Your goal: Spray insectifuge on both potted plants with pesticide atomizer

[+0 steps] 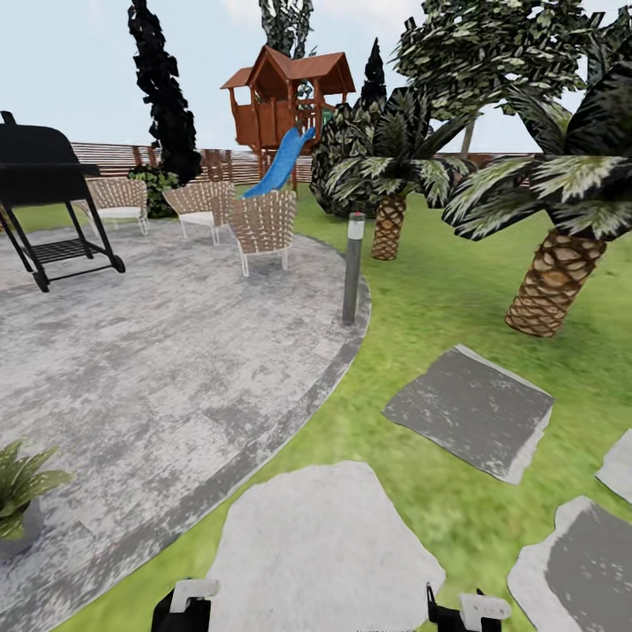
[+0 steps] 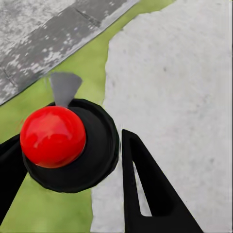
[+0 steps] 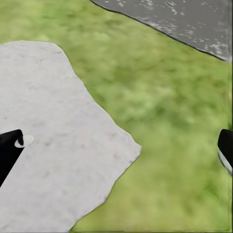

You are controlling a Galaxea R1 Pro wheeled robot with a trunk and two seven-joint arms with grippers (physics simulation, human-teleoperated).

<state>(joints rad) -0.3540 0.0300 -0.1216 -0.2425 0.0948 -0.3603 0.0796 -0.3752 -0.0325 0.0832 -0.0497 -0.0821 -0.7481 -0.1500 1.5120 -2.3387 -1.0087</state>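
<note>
Lawn [image 1: 456, 290] and a round grey patio [image 1: 149, 351] spread ahead of the robot in the head view, with irregular grey stepping stones [image 1: 320, 544] set in the grass. One potted plant [image 1: 22, 500], a low rosette of pointed green leaves in a small grey pot, stands at the patio's near left edge. A slim grey post light [image 1: 353, 268] rises at the patio's right edge, just where paving meets grass. On the far side of the patio stand a black grill [image 1: 48, 197] and three woven chairs [image 1: 262, 226]. Beyond them are a slatted fence [image 1: 114, 158] and a wooden playhouse [image 1: 285, 92] with a blue slide [image 1: 281, 162]. Two scaly-trunked palms [image 1: 557, 263] grow on the lawn to the right.

The left tool [image 2: 68, 194] hangs over the edge of a pale stepping stone and the grass beside it, its dark fingers [image 2: 145, 189] spread apart and holding the atomizer; its red ball on a black disc [image 2: 68, 143] sits between them. The right tool [image 3: 116, 150] hovers over another pale stone edge and grass, its fingertips [image 3: 8, 150] standing wide at opposite sides of that view, empty.
</note>
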